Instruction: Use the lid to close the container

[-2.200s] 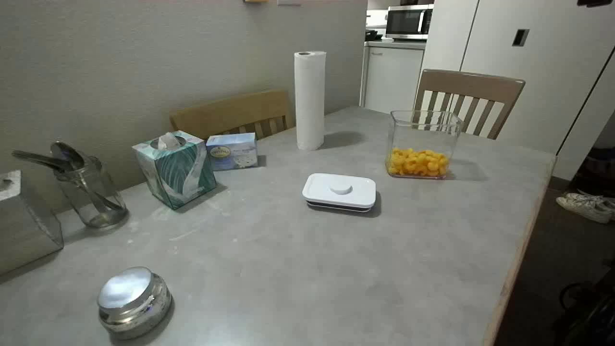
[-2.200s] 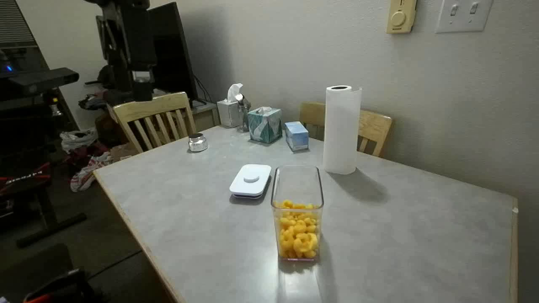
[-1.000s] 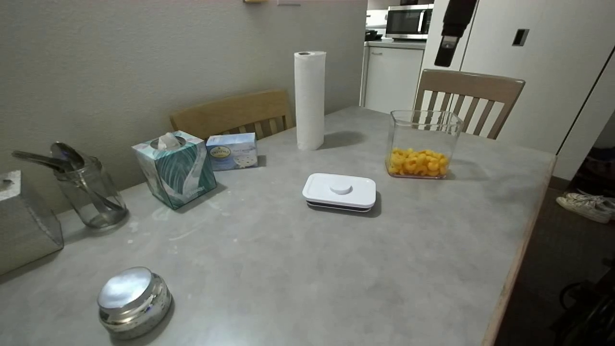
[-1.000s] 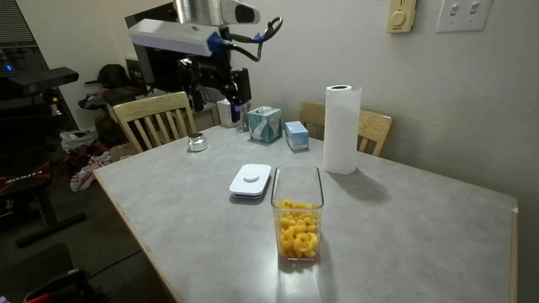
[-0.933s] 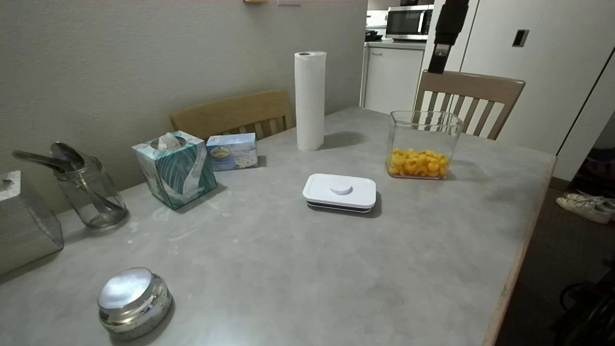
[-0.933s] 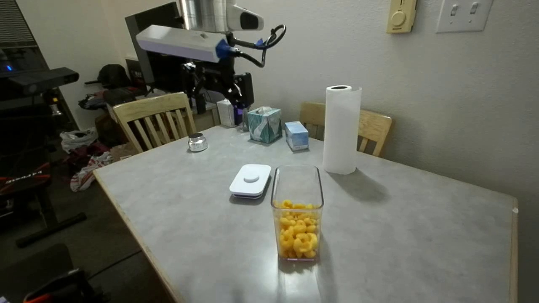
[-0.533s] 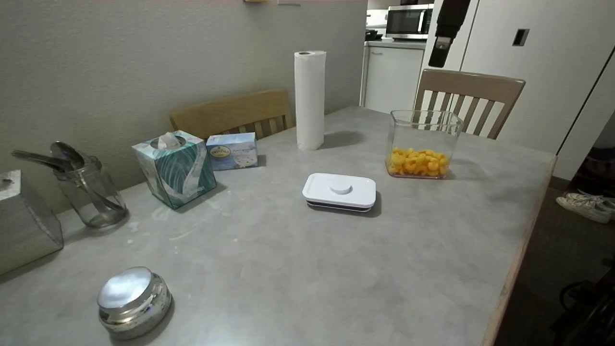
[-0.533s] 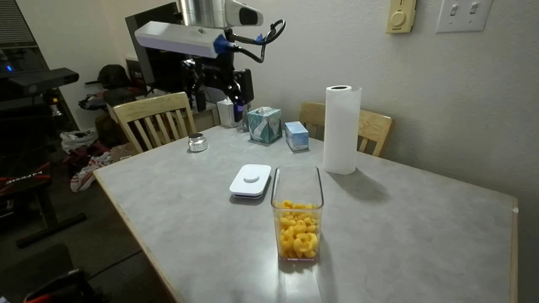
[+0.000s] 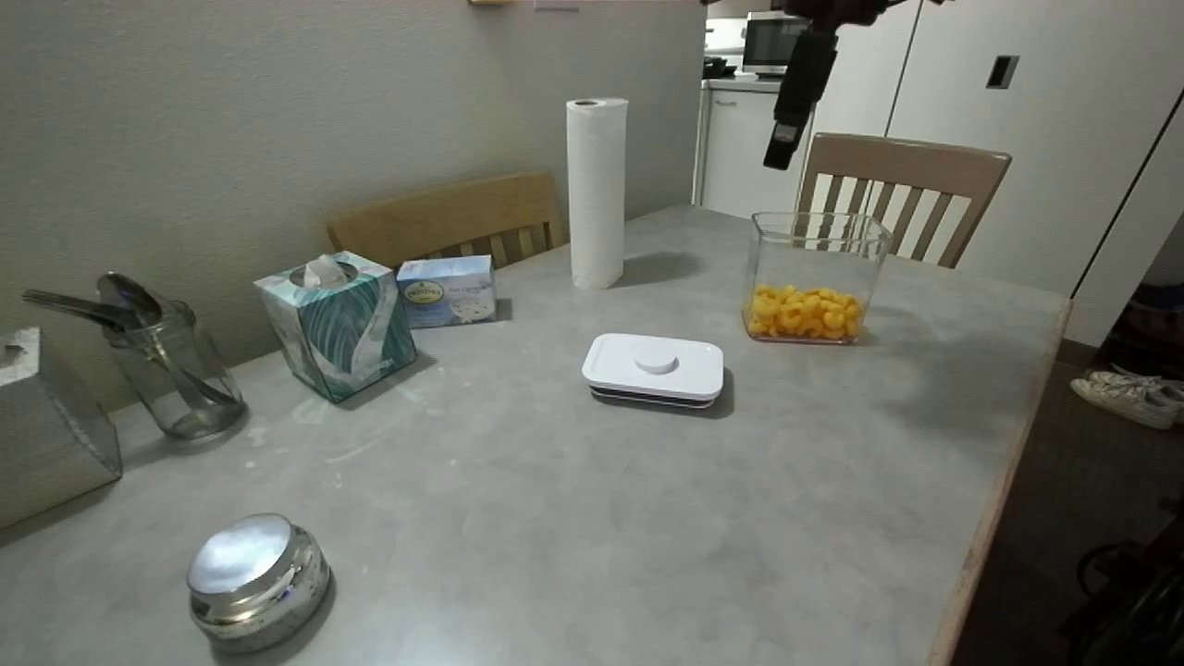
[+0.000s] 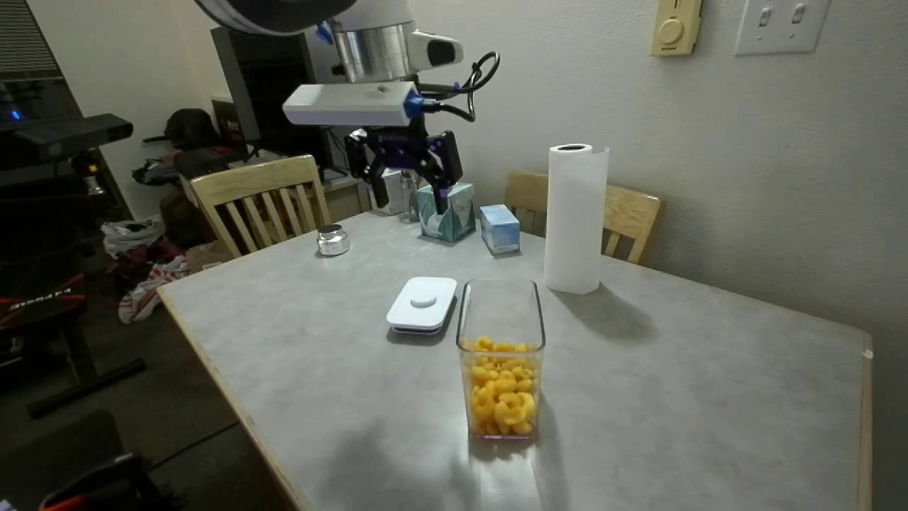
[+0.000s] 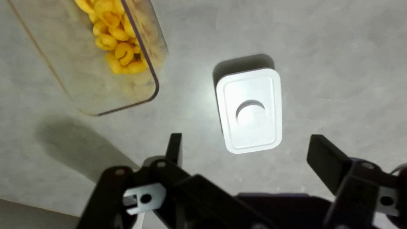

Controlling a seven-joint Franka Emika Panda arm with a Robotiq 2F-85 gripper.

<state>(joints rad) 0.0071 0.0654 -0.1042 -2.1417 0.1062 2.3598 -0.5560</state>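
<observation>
A rough grey wall (image 10: 723,156) runs along the table (image 10: 695,397), whose grey top has a wooden edge. On the wall, in an exterior view, are a yellowish box (image 10: 676,32) and a switch plate (image 10: 782,28). A slatted wooden chair (image 9: 444,208) stands between table and wall; another chair (image 9: 911,155) stands beyond the table, before tall white doors (image 9: 1045,185). Further back a microwave (image 9: 766,44) sits on a counter (image 9: 735,85). Pale shoes (image 9: 1128,400) lie on the dark floor (image 9: 1054,472). In an exterior view a third chair (image 10: 255,172) stands by the table; past it are a dark screen (image 10: 262,85), a window blind (image 10: 28,42) and a jumble of bags (image 10: 135,235). That side is dim, while the table catches a bright glare (image 10: 500,490).
</observation>
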